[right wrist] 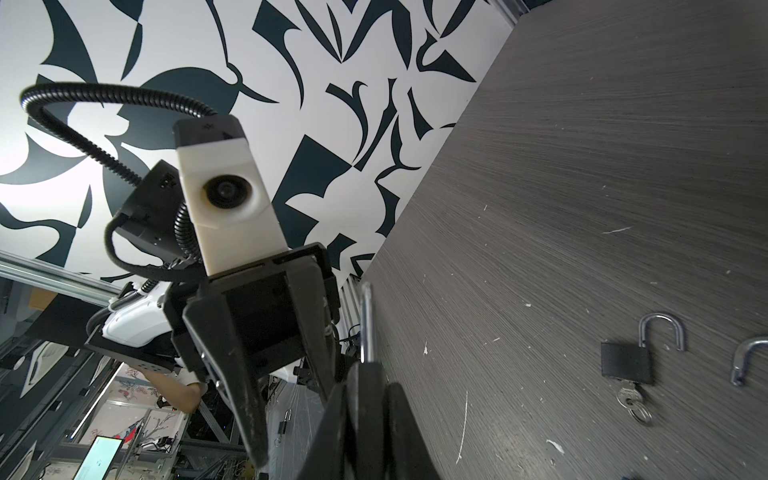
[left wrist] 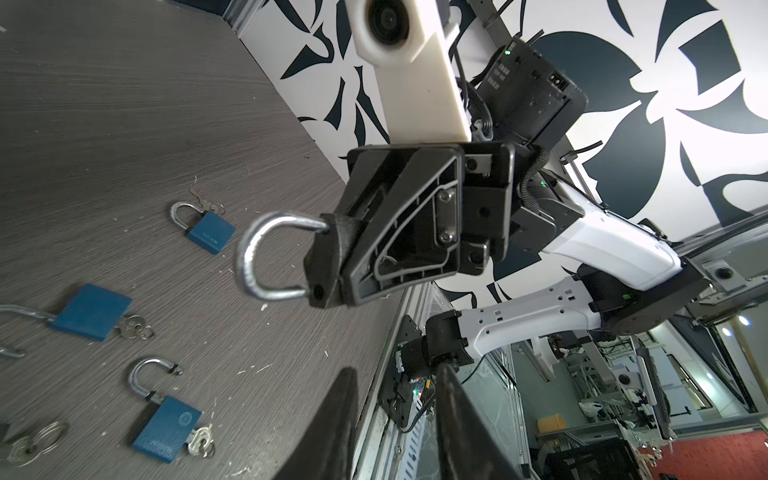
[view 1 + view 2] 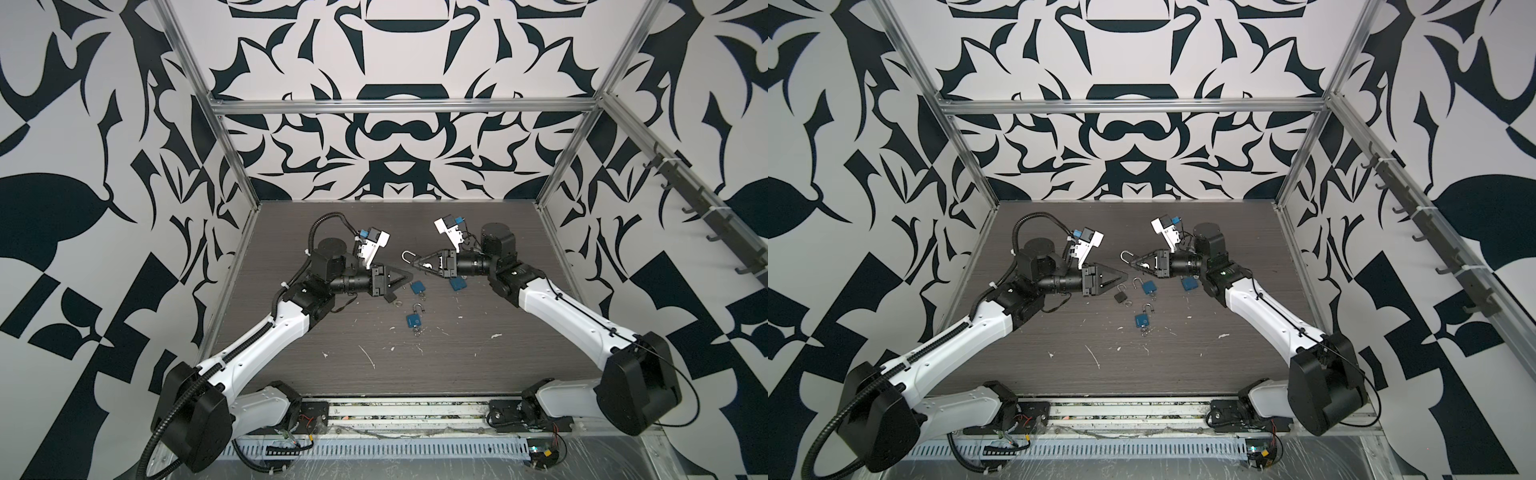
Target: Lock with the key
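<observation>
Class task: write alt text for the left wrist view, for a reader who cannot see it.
The right gripper grips a padlock, silver shackle sticking out. Three blue padlocks with keys lie on the dark table; the left gripper is open and empty.

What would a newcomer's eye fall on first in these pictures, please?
The right tool, raised over the dark table, grips a padlock whose silver shackle juts toward the open left tool. Near them, blue padlocks lie loose on it, and bold black-and-white patterned walls ring everything.
</observation>
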{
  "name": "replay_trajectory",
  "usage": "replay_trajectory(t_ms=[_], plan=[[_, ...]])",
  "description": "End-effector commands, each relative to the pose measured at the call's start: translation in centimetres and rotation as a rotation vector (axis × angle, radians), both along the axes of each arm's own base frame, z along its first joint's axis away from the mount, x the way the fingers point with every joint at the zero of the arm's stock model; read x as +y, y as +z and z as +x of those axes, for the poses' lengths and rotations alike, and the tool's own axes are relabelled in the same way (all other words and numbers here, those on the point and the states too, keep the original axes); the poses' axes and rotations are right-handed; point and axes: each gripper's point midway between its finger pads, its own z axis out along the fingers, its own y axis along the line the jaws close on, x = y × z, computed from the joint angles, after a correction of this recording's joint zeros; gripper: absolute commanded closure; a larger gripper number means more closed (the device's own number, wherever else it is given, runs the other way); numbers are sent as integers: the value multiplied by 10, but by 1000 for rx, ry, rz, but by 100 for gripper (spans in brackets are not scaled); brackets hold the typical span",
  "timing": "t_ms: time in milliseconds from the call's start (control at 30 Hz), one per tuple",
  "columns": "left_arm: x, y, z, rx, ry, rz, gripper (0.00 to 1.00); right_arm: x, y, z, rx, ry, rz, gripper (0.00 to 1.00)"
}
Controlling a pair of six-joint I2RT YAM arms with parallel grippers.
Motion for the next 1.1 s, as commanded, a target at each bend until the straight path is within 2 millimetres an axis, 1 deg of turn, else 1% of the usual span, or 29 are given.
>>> replay_trajectory(t_ms=[0,100,167,333,533,733,967,1067], plan=[[12,15,-1,-43,12,-20,63,2,26,1,-96,8,45,100],[19,15,8,-43,54,-7,60,2,27,-3,-95,30,51,100],[20,12,14,-35,68,4,58,4,28,-7,-94,48,55,100],[13,9,23,-25,59,3,58,8,31,-20,-95,102,68,100],[8,17,29,-52,42,-28,59,8,29,-24,-85,122,67,100],[3,23,32,-64,18,-46,68,9,27,-23,-80,121,64,100],[2,24,31,-66,9,-55,76,9,26,-22,-79,122,63,100],[2,25,32,-70,9,-56,83,9,25,-22,-78,120,60,100]])
